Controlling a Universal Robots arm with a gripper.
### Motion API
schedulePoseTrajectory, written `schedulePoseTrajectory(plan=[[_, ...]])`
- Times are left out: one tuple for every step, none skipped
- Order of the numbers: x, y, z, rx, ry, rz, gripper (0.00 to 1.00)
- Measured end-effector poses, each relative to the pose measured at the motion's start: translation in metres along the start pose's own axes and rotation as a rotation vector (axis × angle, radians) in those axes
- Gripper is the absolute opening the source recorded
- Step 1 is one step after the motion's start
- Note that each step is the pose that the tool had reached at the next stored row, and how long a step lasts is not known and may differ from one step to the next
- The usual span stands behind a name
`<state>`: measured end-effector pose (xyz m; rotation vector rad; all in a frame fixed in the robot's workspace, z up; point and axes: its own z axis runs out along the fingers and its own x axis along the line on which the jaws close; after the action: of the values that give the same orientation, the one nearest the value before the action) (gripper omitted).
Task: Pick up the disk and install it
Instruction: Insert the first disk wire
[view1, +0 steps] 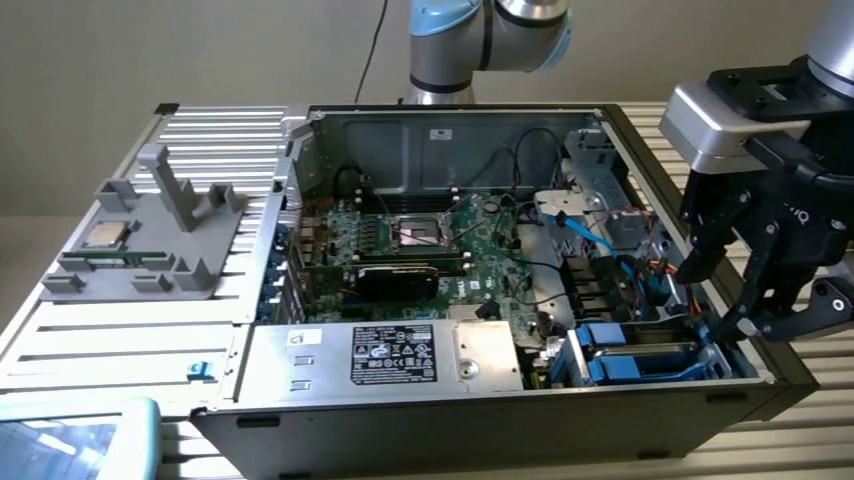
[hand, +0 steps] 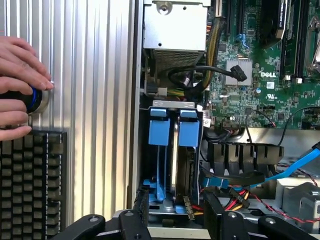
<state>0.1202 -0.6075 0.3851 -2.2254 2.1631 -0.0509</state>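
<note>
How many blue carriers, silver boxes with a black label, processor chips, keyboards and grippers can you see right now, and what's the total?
Blue carriers: 2
Silver box with a black label: 1
Processor chip: 1
Keyboard: 1
Gripper: 1
Total: 6

Inventory, counted by kind:
- Robot arm (view1: 487, 30): one.
- Gripper (hand: 177, 222): one.
- Open computer case (view1: 441, 130): one.
- Motherboard (view1: 501, 250): one.
- Black expansion card (view1: 394, 280): one.
- Silver box with black label (view1: 387, 355): one.
- Blue disk carriers (hand: 160, 132): two, standing side by side in the bay.
- Light blue flat cable (hand: 295, 167): one.
- Grey holder (view1: 174, 230) on the slatted table (view1: 134, 340): one.
- Square processor chip (view1: 107, 235): one.
- Keyboard (hand: 32, 175): one.
- Blue-ringed knob (hand: 36, 98): one.
- Person's hand (hand: 17, 65): one.
</note>
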Motion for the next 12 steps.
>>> schedulePoseTrajectory(plan=[[0.0005,0.0001,0.0010,0.0000,-0.0019,-0.003,0.56],[0.0010,0.0001,0.0020,0.0001,-0.0050,-0.006,0.56],[0.0013,0.0001,0.0030,0.0002,-0.0083,-0.009,0.56],[0.0015,0.0001,0.0040,0.0003,-0.0124,-0.013,0.56],[0.0015,0.0000,0.0045,0.0004,-0.0170,-0.019,0.56],[0.0015,-0.0001,0.0049,0.0005,-0.0207,-0.026,0.56],[0.0015,-0.0001,0.0051,0.0005,-0.0233,-0.034,0.56],[0.0015,-0.0003,0.0053,0.0005,-0.0256,-0.042,0.56],[0.0015,-0.0004,0.0059,0.0005,-0.0285,-0.049,0.56],[0.0015,-0.0006,0.0063,0.0005,-0.0296,-0.057,0.56],[0.0015,-0.0009,0.0065,0.0005,-0.0298,-0.065,0.56],[0.0015,-0.0010,0.0068,0.0007,-0.0303,-0.074,0.56]])
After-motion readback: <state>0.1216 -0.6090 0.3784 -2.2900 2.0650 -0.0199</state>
